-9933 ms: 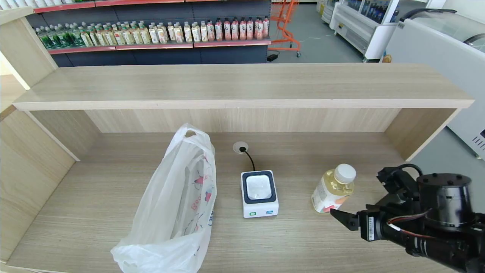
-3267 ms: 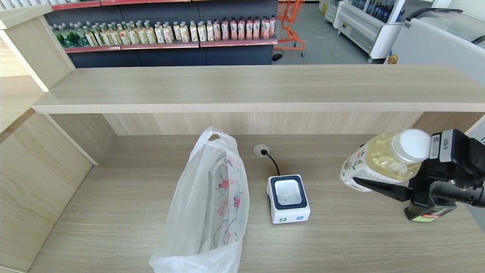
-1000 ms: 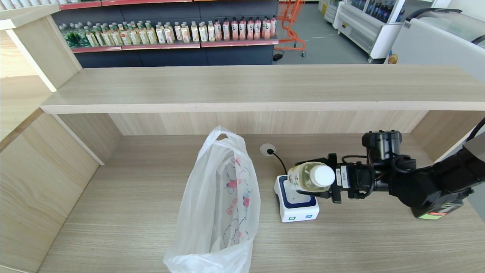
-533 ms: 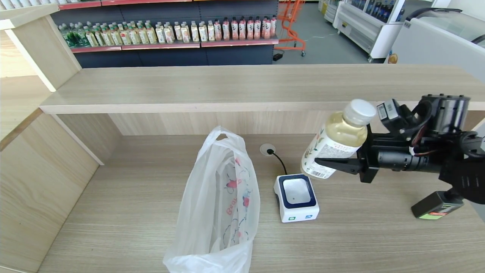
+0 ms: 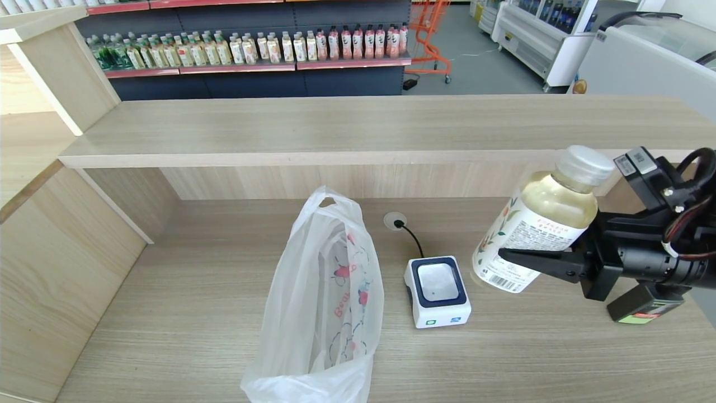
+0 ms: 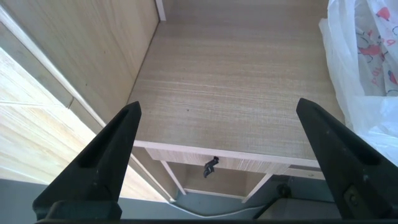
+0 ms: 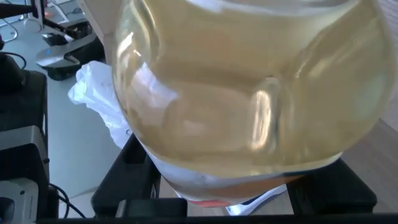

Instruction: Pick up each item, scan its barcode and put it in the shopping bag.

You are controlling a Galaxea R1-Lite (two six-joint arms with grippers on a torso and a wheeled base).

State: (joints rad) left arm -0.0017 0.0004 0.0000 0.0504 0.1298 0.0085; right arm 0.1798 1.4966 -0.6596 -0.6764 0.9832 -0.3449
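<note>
The right claw (image 5: 506, 249) is gripping the bottle (image 5: 540, 221) in the air at three o'clock from the scanner (image 5: 437, 291), cap tilting toward one o'clock. The bag (image 5: 324, 302) is lying on the tabletop (image 5: 531, 352) at nine o'clock from the scanner, and the left claw (image 6: 214, 168) is gaping wide near the bag.

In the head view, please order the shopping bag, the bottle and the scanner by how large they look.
1. shopping bag
2. bottle, though it is raised nearer the camera, which enlarges it
3. scanner
</note>
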